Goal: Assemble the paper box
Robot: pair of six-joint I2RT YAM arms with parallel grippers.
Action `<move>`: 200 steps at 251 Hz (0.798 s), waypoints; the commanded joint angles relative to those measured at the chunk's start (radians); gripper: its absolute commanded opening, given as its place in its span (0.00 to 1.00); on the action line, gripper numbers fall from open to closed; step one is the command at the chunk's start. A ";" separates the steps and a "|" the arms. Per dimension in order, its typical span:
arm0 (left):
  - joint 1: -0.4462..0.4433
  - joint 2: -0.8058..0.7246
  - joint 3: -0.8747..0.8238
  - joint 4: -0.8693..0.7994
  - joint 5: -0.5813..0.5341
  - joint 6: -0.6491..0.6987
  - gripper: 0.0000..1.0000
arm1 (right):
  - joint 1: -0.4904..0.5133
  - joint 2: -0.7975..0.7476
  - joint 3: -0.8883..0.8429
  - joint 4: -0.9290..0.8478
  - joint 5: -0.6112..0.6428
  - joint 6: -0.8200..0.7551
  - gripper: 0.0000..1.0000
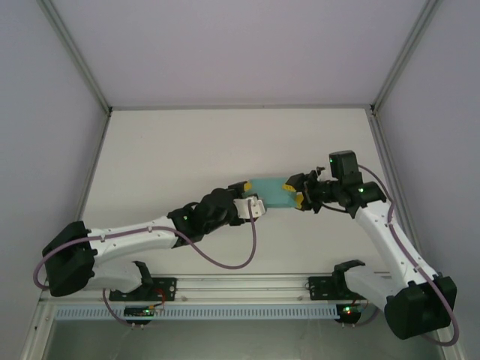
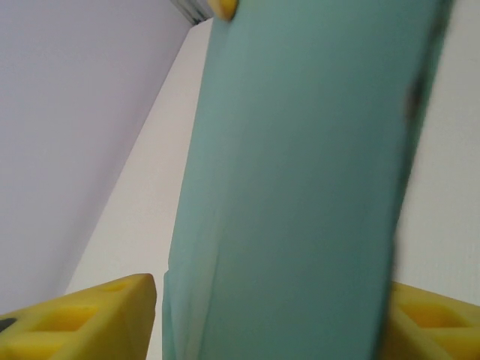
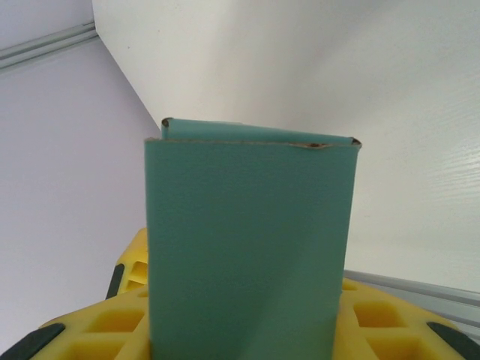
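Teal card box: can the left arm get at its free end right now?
Probably yes. The left gripper straddles the flat teal card box, a yellow finger on each side; the right gripper holds the opposite end.

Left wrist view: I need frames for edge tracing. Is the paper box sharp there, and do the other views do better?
Left wrist: the paper box is soft and smeared, its right edge blurred. Right wrist: box crisp, top rim cleanly drawn, light even. Top external: in focus, but the box is small, no glare.
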 commanded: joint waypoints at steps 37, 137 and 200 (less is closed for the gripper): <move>-0.003 -0.023 -0.006 0.057 -0.011 0.011 0.43 | 0.006 -0.018 0.018 -0.006 -0.037 0.007 0.47; 0.010 -0.070 0.042 -0.196 0.043 -0.030 0.31 | -0.011 -0.068 0.090 -0.010 0.217 -0.355 0.99; 0.079 -0.049 0.182 -0.731 0.179 -0.192 0.31 | 0.014 -0.163 0.032 0.142 0.351 -0.826 0.99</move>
